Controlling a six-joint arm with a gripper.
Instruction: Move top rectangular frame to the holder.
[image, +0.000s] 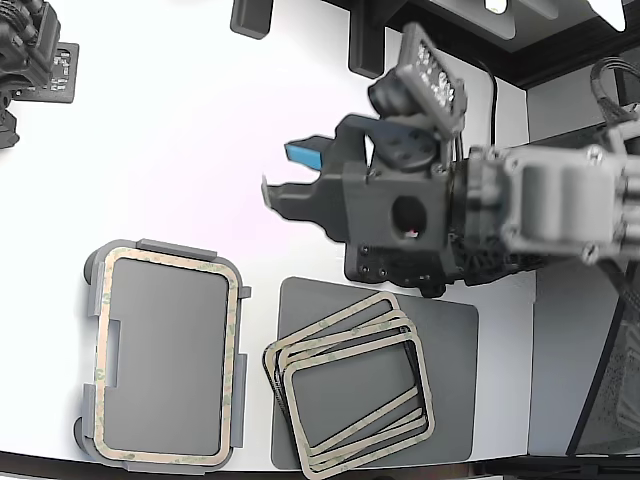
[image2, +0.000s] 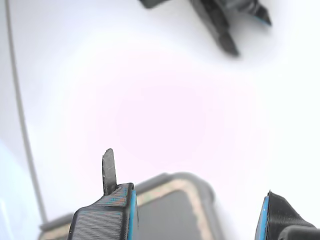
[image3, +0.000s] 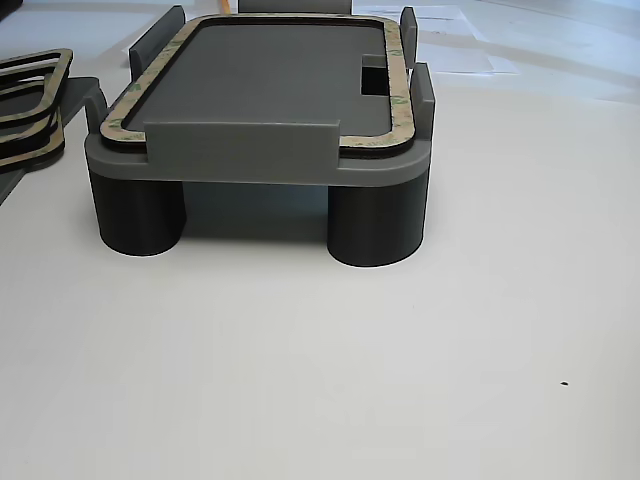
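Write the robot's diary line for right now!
pincer: open, empty, above table | holder: one frame seated | mat: three frames stacked

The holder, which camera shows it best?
The exterior view: it shows the whole holder from above, with a tan frame seated on it. The other view shows it side-on, on its legs. The wrist view catches one blurred corner beyond the open pincer.
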